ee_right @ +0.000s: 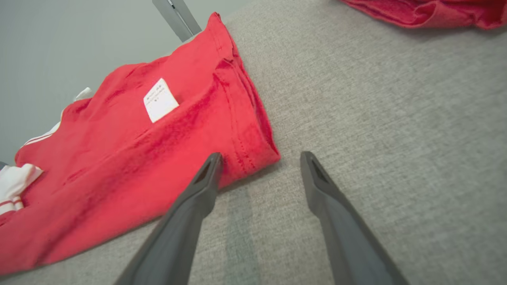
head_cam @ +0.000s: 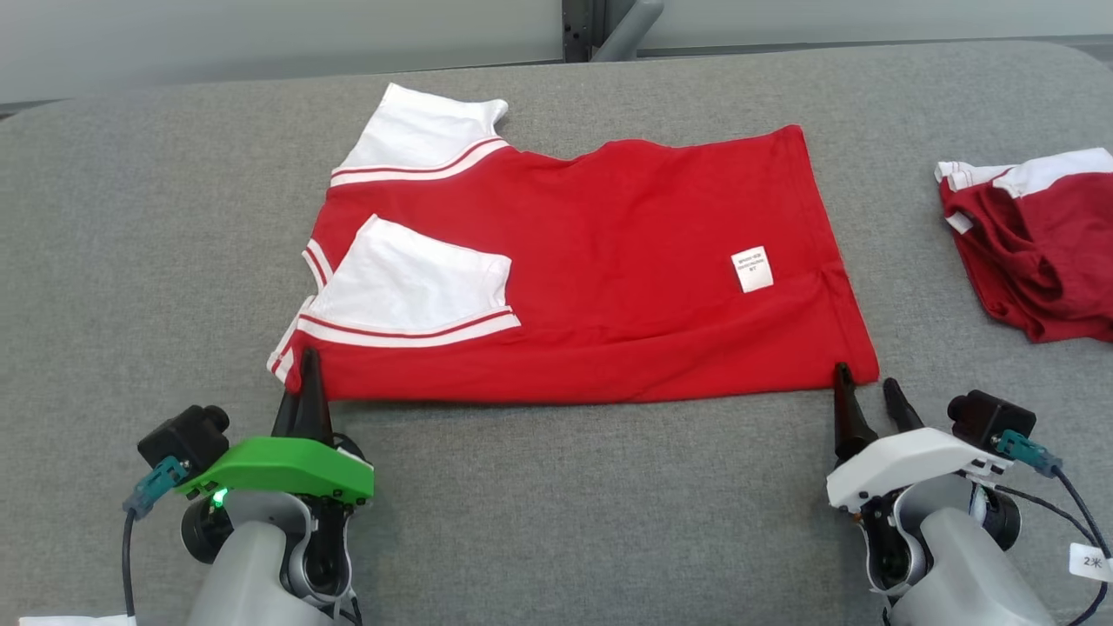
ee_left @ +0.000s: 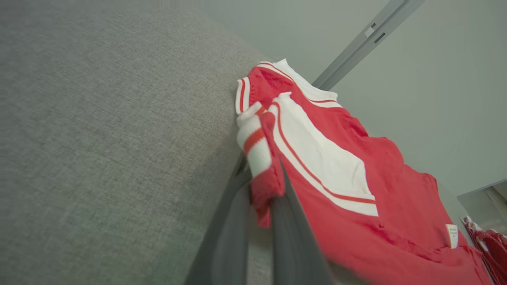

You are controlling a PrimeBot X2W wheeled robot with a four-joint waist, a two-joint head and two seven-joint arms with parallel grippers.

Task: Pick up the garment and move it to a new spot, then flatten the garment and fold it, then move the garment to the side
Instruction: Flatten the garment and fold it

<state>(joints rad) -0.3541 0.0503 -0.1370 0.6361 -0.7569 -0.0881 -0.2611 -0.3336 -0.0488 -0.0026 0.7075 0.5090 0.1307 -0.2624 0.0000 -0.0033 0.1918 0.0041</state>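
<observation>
The garment (head_cam: pixel 591 287), a red shirt with white, red-striped sleeves and a small white label, lies spread flat on the grey padded surface (head_cam: pixel 556 504). My left gripper (head_cam: pixel 304 365) is at its near left corner, shut on the bunched striped hem. In the left wrist view the cloth (ee_left: pixel 356 190) is pinched between the two fingers of the left gripper (ee_left: pixel 269 194). My right gripper (head_cam: pixel 867 378) stands open at the near right corner. In the right wrist view its left finger touches the hem of the garment (ee_right: pixel 119 158), and its right finger rests on bare surface, so the right gripper (ee_right: pixel 261 156) straddles the corner.
A second, darker red garment (head_cam: pixel 1035 235) lies crumpled at the right edge of the surface, also seen as a dark red heap (ee_right: pixel 427 12) in the right wrist view. A grey metal post (head_cam: pixel 626 26) rises behind the far edge. Bare grey padding stretches along the near side and to the left.
</observation>
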